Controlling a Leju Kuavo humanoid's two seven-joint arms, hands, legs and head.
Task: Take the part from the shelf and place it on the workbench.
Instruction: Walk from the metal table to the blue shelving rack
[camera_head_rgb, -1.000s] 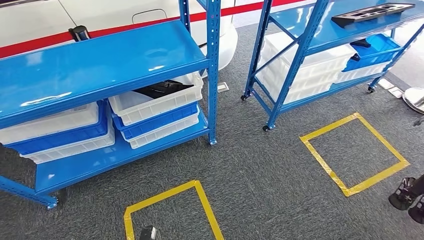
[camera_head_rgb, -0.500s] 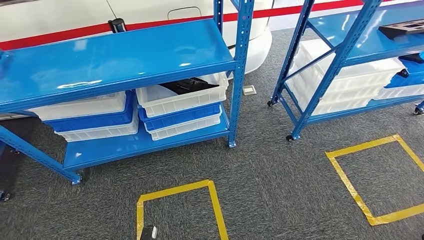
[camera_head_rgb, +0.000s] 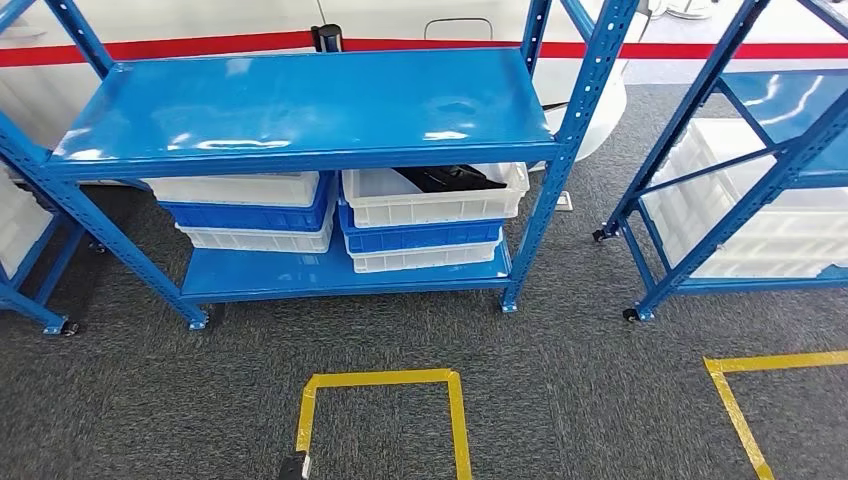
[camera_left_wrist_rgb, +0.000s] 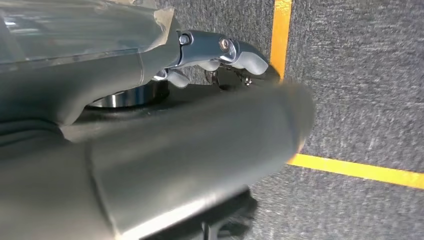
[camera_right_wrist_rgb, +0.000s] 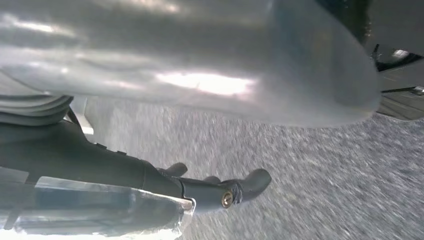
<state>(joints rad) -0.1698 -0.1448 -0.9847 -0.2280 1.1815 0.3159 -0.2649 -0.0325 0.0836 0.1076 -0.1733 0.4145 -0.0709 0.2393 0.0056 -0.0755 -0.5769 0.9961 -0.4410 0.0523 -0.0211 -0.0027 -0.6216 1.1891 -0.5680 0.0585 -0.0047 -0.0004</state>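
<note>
A black part (camera_head_rgb: 450, 180) lies in the top white bin (camera_head_rgb: 440, 208) of a stack on the lower level of the blue shelf (camera_head_rgb: 300, 100), under its bare top board. The shelf stands straight ahead in the head view. My left hand (camera_left_wrist_rgb: 165, 115) hangs over grey carpet, its thick thumb apart from the darker fingers (camera_left_wrist_rgb: 235, 52), with nothing in it. My right hand (camera_right_wrist_rgb: 200, 100) hangs the same way, fingers (camera_right_wrist_rgb: 235, 192) extended over the carpet and holding nothing.
A second blue rack (camera_head_rgb: 760, 180) with white bins stands at the right. More white and blue bins (camera_head_rgb: 240, 210) sit left of the part's stack. Yellow tape squares (camera_head_rgb: 380, 380) (camera_head_rgb: 735, 400) mark the carpet. A white body with a red stripe (camera_head_rgb: 200, 45) runs behind.
The camera has turned left: the shelf with the part has slid from the left to the middle of the picture, and the second rack has gone to the right edge.
</note>
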